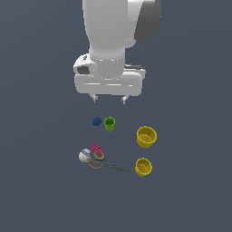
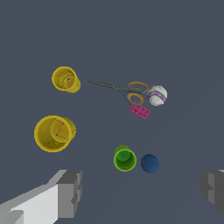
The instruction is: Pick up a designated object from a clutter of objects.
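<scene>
The blue ball (image 1: 96, 121) sits left of and slightly below the exterior view's center, beside the green cup (image 1: 109, 123) on that view's left; being round, it shows no long axis or heading. The gripper (image 1: 108, 99) hangs above it, fingers spread wide and holding nothing.

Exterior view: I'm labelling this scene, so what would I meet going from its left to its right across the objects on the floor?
White-and-purple ball → blue ball → green cup → the two yellow cups, at the far right. The pink block and scissors overlap the first ball's span, so I leave them out.
</scene>
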`<state>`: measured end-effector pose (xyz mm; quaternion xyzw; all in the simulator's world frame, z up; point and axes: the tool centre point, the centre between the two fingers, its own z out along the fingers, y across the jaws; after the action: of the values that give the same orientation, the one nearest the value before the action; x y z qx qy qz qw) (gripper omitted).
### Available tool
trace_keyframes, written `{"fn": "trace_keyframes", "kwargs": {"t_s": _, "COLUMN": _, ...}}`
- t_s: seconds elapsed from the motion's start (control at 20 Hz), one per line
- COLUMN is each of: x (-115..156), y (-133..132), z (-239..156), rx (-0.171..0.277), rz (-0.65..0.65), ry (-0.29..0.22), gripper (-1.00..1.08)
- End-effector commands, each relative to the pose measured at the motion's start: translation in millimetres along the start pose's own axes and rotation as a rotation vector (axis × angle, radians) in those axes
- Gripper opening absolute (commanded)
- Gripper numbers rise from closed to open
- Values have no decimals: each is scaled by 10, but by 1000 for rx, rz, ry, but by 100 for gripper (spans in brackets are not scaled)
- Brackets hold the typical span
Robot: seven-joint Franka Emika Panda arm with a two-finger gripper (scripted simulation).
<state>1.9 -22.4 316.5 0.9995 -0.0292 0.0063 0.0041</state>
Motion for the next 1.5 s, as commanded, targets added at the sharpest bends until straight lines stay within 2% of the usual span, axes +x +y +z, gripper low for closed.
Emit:
{"fn": "trace_keyframes", "kwargs": {"t_s": 0.0, "x": 0, "y": 0, "z": 0, "rx": 0, "rz": 0, "ry": 0, "gripper": 100}}
{"fn": "trace_keyframes", "kwargs": {"t_s": 0.5, "x": 10, "y": -236, "z": -181, "rx": 3, "rz": -20, "ry": 15, "gripper": 100}}
{"fn": "trace_keyframes", "kwargs": {"t_s": 0.95, "x": 0, "y": -145, "z": 4, "rx": 5, "rz": -60, "ry": 13, "gripper": 100}}
{"fn": "trace_keyframes", "kwargs": {"t_s": 1.45, "x": -86, "y": 112, "z": 557, "rx": 11, "rz": -187, "ry": 8, "gripper": 100}}
